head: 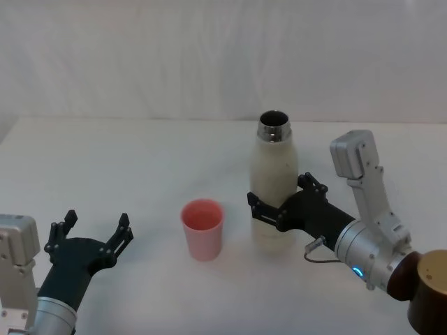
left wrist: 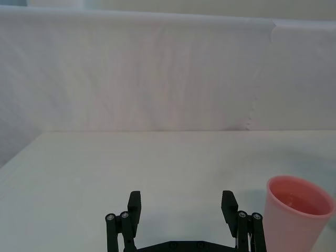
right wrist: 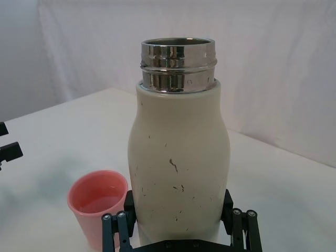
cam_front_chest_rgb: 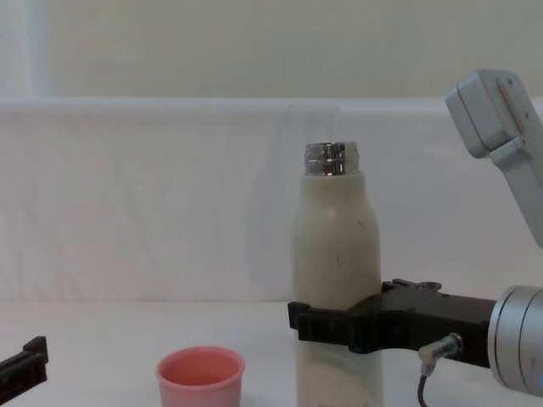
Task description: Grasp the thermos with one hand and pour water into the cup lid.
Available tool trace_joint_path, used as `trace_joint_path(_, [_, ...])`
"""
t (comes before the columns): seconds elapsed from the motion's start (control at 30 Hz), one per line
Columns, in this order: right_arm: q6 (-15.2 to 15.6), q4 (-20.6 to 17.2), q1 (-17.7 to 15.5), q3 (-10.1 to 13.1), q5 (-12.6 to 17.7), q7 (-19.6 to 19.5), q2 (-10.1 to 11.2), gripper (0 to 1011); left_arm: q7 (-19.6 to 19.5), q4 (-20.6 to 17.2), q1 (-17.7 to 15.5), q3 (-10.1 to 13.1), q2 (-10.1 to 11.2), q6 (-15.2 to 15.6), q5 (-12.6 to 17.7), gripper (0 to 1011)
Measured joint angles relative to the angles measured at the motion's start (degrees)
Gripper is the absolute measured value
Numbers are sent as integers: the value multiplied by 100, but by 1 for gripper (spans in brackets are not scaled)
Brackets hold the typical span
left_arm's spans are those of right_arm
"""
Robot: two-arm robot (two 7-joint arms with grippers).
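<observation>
White cloth hangs behind a white tabletop (head: 140, 153) that carries the two things of the task.

At the near left edge of the head view the left gripper (head: 92, 234) rests low over the tabletop, its black fingers (left wrist: 134, 206) spread wide with nothing between them. It sits apart from the cup, to the cup's left.

Near the middle stands the cup lid (head: 203, 228), a small salmon-pink cup, upright on the tabletop with its mouth open upward. The right wrist view shows what looks like a little clear liquid in its bottom (right wrist: 100, 202).

Just to the right of the cup lid, close beside it but not touching, the thermos (head: 273, 188) stands upright. Its cream body rises far above the cup, and its shiny steel neck (right wrist: 178, 64) is uncapped.

The right gripper (head: 285, 204) reaches in from the right and holds the thermos around its lower body. One black finger (cam_front_chest_rgb: 318, 322) lies across each side of the bottle, pressing against it. In the chest view the right arm's grey wrist housing (cam_front_chest_rgb: 522, 348) sits at the far right.
</observation>
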Motion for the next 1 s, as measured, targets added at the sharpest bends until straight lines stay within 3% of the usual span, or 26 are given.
trace_joint_path(1.0, [-179,230,41,-269,430,-287,231,957,0,0,0,0,0,0,0,1001])
